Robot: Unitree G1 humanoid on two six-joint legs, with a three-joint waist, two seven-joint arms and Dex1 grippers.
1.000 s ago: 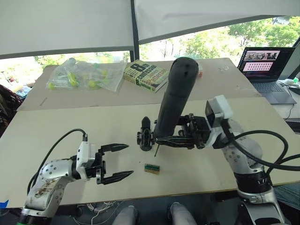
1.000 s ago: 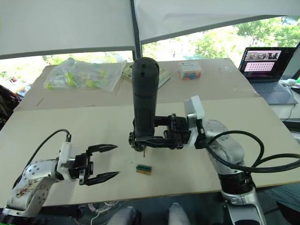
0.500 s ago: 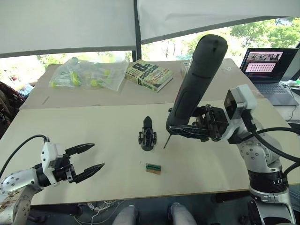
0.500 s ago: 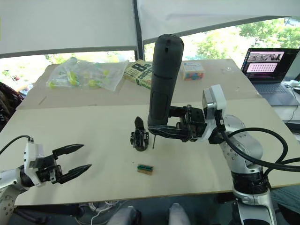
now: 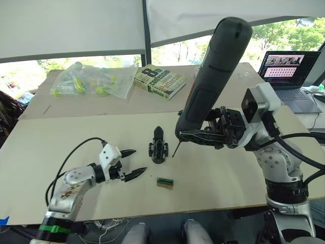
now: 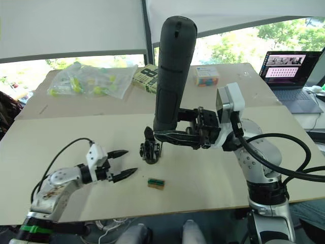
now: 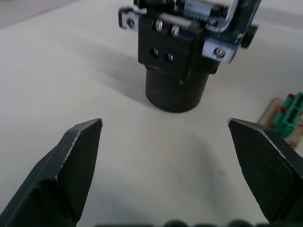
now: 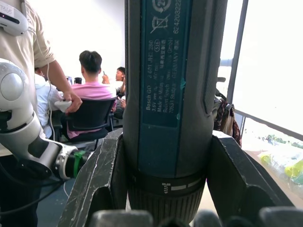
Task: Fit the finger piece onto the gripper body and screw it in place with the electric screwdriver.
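On the pale table (image 5: 61,147), from the left: left gripper (image 5: 131,163), fingers spread and empty, low over the surface, aimed at the gripper body (image 5: 158,146). That part stands upright mid-table, a black piece rising from its top. Just beside it, nearer the front edge, a small tan-and-green block (image 5: 165,182). Right gripper (image 5: 190,136), fingers clenched round the electric screwdriver (image 5: 213,76), held aloft, bit angled down beside the gripper body.

Small green block (image 5: 165,182) on the near bench (image 5: 76,137). Farther back: book (image 5: 159,81), plastic bag (image 5: 91,81), colored box (image 6: 205,75), open laptop (image 5: 288,73).
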